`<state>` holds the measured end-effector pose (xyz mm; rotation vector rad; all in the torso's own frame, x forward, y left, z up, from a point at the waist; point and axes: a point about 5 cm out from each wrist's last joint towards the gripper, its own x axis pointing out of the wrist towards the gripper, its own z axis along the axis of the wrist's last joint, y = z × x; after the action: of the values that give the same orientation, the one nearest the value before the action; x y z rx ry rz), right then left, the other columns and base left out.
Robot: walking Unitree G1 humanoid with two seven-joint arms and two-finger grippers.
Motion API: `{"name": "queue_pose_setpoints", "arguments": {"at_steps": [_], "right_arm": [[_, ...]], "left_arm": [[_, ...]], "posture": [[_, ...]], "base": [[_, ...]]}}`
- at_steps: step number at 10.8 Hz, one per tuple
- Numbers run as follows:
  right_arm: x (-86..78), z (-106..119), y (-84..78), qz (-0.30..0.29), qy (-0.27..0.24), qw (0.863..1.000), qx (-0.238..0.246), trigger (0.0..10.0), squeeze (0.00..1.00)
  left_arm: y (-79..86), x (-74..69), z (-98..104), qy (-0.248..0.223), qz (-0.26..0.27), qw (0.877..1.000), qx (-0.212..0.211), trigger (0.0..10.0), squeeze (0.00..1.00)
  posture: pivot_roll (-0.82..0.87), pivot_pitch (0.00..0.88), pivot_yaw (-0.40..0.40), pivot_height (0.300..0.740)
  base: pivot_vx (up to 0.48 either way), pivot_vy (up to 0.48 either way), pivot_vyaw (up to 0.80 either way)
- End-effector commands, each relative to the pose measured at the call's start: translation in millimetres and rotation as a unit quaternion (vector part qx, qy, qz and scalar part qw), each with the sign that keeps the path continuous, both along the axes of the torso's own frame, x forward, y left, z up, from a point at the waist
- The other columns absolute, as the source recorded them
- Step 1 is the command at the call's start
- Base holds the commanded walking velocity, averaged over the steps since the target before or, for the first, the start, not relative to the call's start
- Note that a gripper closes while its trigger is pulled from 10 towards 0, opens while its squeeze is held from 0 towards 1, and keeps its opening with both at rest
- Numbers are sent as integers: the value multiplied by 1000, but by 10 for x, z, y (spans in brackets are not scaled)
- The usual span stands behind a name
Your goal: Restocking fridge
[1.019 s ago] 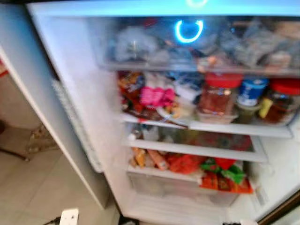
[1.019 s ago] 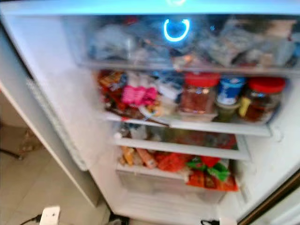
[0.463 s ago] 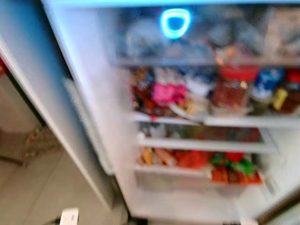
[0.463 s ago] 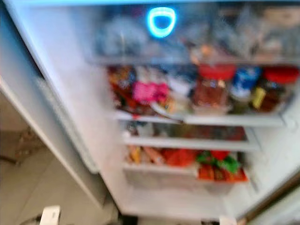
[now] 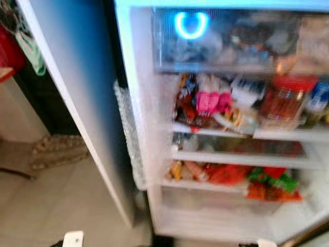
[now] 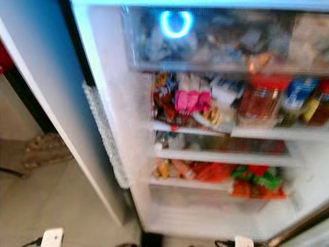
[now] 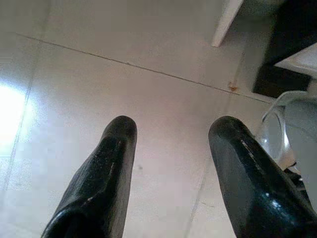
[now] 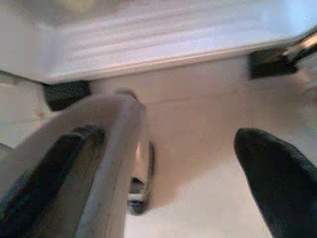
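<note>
One open fridge (image 5: pixel 149 154) holds one glowing blue ring light (image 5: pixel 190 24), two red-lidded jars (image 5: pixel 284 100), one blue-topped container (image 6: pixel 299 92) between them and one pink packet (image 5: pixel 213 101); the rest blurs uncountably.

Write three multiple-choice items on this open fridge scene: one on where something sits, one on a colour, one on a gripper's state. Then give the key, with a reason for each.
1. Where are the red-lidded jars?
A. On the floor
B. On the shelf beneath the clear drawer
C. In the bottom bin

2. What colour is the glowing ring at the top of the fridge?
A. Blue
B. Red
C. Green

3. How are the left gripper fingers set?
A. Shut on a jar
B. Shut on nothing
C. Apart and empty

Key: 1 B, the jars stand on the shelf under the clear drawer, beside a blue-lidded container. 2 A, the ring shines blue. 3 C, the left wrist view shows bare floor tile between the two black fingers.
</note>
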<state>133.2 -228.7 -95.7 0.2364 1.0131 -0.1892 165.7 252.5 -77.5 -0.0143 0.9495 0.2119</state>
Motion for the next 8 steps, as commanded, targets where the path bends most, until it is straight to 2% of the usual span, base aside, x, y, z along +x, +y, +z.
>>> {"name": "queue_pose_setpoints", "arguments": {"at_steps": [1,5,8], "right_arm": [[-109,-50,41,5,26,1000,7,10000,0],[-110,-52,51,7,27,1000,9,10000,0],[-104,-47,44,11,23,1000,3,10000,0]], "left_arm": [[18,-26,-7,7,-3,1000,3,10000,0],[22,-33,-9,8,-4,1000,5,10000,0],[10,-52,-22,12,-5,1000,8,10000,0]], "posture": [[-3,0,44,640],[-2,0,41,640],[-7,0,38,640]], "base": [[0,382,0],[0,355,0],[0,0,0]]}}
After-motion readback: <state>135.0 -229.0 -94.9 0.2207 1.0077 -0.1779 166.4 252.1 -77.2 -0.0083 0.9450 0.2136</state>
